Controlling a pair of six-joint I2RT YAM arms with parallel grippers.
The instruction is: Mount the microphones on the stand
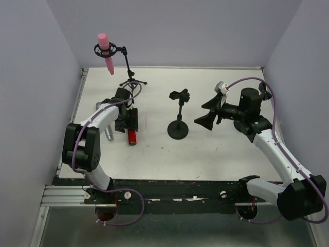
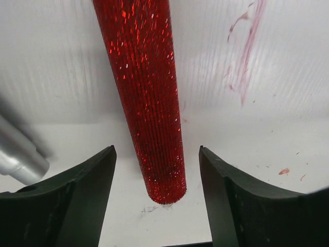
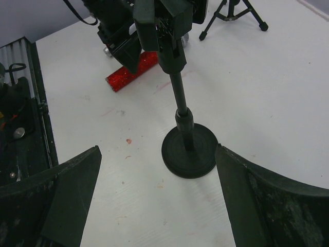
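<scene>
White table [image 2: 267, 144] carries the red microphone [image 2: 149, 103], its far end cut off.

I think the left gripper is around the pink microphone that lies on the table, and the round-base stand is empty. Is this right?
Not quite. The one lying on the table between the open jaws of the left gripper is the red microphone, as the left wrist view shows. The pink microphone already hangs in the tripod stand. The round-base stand is indeed empty.

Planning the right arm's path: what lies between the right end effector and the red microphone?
The black round-base stand, as the top and right wrist views both show.
</scene>
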